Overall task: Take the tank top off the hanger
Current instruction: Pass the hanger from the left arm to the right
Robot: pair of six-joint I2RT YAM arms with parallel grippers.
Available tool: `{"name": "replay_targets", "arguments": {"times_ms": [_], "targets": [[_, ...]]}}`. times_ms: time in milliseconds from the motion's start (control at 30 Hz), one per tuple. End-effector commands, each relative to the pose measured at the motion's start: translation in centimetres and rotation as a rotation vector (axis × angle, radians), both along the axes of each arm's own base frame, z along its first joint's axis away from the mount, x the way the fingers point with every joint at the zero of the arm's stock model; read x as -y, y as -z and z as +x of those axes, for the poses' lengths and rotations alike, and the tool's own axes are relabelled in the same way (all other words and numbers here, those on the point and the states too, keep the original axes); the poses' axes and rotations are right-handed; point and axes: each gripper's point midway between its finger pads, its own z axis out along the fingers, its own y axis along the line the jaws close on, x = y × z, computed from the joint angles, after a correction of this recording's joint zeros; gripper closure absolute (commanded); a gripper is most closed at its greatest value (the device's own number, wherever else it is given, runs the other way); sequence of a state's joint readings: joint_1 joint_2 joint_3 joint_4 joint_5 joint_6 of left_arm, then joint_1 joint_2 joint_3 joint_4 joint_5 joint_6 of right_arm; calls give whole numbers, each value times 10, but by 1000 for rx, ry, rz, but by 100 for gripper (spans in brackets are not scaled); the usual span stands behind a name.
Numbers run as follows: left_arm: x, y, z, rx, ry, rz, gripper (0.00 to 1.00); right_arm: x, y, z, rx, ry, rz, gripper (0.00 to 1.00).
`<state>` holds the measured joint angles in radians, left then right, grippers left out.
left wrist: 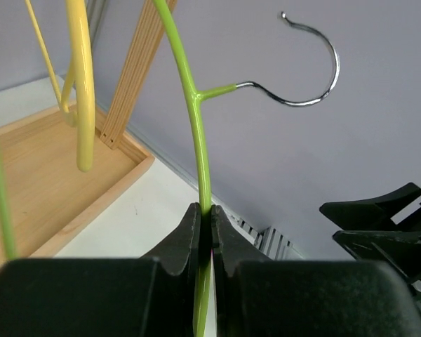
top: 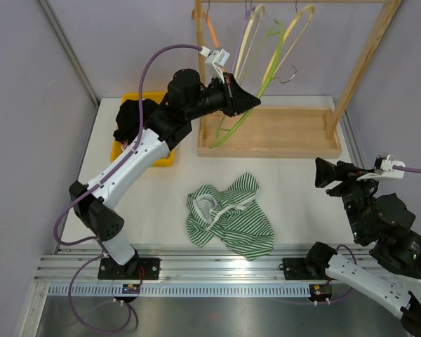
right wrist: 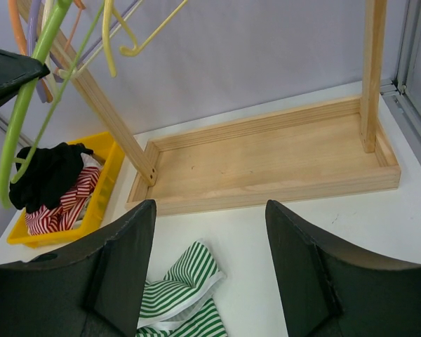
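The green-and-white striped tank top (top: 230, 217) lies crumpled on the white table in front of the rack, off the hanger; the right wrist view shows part of it (right wrist: 182, 295). My left gripper (top: 247, 102) is raised over the rack's tray and shut on the thin rod of the lime-green hanger (top: 270, 67). In the left wrist view the rod (left wrist: 195, 119) runs up from between the closed jaws (left wrist: 210, 214), and its metal hook (left wrist: 316, 77) hangs free in the air. My right gripper (top: 323, 172) hovers at the right, open and empty (right wrist: 210, 210).
The wooden rack's tray (top: 281, 130) and slanted post (top: 361, 67) stand at the back. Yellow (top: 295, 35) and orange (top: 212, 28) hangers dangle from its rail. A yellow bin (top: 165, 160) with black and red-striped clothes sits at the back left.
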<state>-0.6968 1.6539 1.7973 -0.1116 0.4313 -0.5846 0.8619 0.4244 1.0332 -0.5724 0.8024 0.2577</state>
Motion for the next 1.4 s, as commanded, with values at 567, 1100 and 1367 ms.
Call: {"name": "replay_targets", "arguments": {"times_ms": [567, 1100, 1367], "targets": [[-12, -64, 75, 90, -142, -43, 100, -9, 17, 6, -24, -7, 5, 29], [-21, -103, 81, 140, -340, -112, 100, -39, 39, 16, -66, -94, -37, 28], [-4, -112, 69, 117, -278, -183, 100, -54, 55, 20, -91, -131, -38, 27]]}}
